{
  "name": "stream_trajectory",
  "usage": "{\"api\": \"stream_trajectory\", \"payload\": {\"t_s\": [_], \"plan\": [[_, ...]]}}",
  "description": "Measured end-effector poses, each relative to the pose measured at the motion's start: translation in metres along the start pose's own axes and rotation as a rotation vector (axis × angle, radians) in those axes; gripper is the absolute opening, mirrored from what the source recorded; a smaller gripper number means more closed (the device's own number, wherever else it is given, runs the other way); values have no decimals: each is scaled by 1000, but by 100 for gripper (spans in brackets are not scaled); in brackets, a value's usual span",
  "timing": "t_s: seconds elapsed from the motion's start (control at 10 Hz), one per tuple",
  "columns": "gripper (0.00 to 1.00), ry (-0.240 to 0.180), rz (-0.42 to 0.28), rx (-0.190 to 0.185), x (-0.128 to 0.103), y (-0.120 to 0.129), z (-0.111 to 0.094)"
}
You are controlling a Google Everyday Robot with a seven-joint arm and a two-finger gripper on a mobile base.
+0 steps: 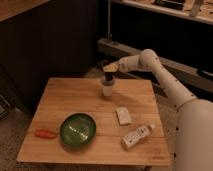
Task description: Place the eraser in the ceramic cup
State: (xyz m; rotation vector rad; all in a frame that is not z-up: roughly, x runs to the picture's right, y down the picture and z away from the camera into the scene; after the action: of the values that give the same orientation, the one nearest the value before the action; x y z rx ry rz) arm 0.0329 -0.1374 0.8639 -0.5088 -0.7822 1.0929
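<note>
The white ceramic cup (107, 90) stands upright on the far middle of the wooden table (70, 95). My gripper (108, 70) hangs straight above the cup, reaching in from the right. It is opening around the eraser (108, 79), a dark block upright with its lower end at the cup's mouth. How far the eraser reaches into the cup is hidden by the rim.
A green bowl (78, 129) sits at the front left, with an orange carrot-like thing (45, 133) beside it near the left edge. A pale flat pad (123, 115) lies right of centre, and a clear labelled bottle (136, 135) lies at the front right. Dark shelving stands behind the table.
</note>
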Motion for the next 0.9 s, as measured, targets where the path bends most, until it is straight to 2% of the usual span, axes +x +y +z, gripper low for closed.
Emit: {"api": "stream_trajectory", "payload": {"t_s": [0.2,0.4,0.6,0.9], "plan": [[63,0,0,1,1,-1,0],[70,1,-1,1,2,-1,0],[86,2,-1,1,3,-1,0],[86,2,-1,2,5,-1,0]]}}
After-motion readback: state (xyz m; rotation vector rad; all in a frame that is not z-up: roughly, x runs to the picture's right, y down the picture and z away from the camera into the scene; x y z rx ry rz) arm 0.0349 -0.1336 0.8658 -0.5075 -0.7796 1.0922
